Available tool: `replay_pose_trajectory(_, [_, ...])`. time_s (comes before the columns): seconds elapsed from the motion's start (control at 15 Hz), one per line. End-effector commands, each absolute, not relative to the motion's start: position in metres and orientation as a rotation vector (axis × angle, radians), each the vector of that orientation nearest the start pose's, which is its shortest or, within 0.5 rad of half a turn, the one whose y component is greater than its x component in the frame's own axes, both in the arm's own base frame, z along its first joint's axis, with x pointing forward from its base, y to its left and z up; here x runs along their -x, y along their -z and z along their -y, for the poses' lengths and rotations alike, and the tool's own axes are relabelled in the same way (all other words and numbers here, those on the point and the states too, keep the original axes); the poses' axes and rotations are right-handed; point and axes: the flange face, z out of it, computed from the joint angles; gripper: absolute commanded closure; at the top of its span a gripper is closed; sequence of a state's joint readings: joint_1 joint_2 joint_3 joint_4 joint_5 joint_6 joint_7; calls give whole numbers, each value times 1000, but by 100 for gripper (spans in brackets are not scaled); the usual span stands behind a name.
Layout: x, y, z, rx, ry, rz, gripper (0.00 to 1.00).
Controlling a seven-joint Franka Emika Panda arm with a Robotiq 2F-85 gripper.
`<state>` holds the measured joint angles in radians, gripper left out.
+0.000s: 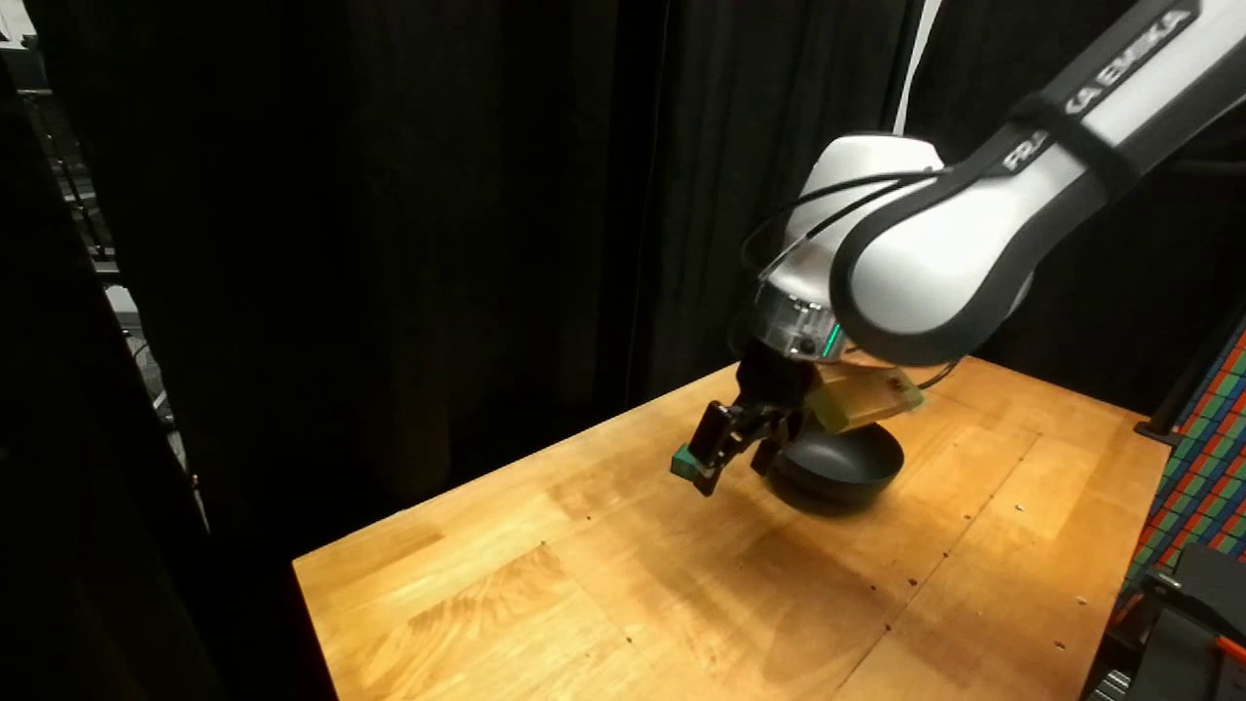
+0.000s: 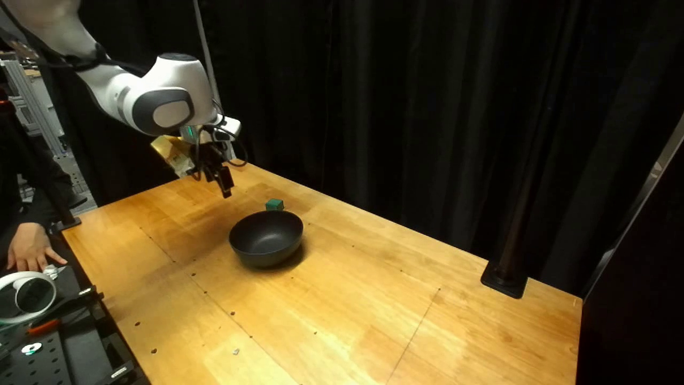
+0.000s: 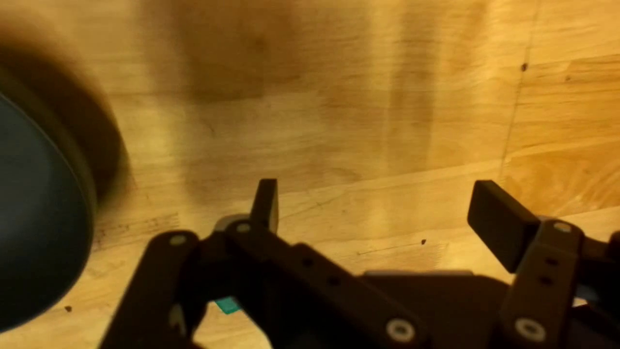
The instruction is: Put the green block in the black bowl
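Observation:
The small green block sits on the table just behind the black bowl's rim in an exterior view. In an exterior view the block is partly hidden behind a gripper finger. In the wrist view only a corner of the block shows under the left finger's linkage. The black bowl stands upright and looks empty; it also shows in an exterior view and at the left edge of the wrist view. My gripper is open with bare wood between its fingers, held above the table.
The wooden table has dark curtains along its far side. A black post base stands on the table's edge. A person's hand and a dark side surface with a white ring-shaped device are beside the table.

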<state>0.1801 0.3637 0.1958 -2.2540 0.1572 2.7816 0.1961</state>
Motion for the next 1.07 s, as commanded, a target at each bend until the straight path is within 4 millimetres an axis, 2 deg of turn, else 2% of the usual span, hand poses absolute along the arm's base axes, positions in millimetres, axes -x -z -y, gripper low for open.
replay_pose_trajectory(0.0, [-568, -184, -214, 3064, 362, 103, 0])
replay_pose_trajectory(0.2, [-595, -170, -214, 3144, 505, 105, 0])
replay_pose_trajectory(0.47, [-617, -177, -210, 3238, 654, 69, 0])
replay_pose_trajectory(0.67, [-625, -171, -201, 3279, 672, 19, 0])
replay_pose_trajectory(1.0, [-625, -153, -185, 3317, 586, -35, 0])
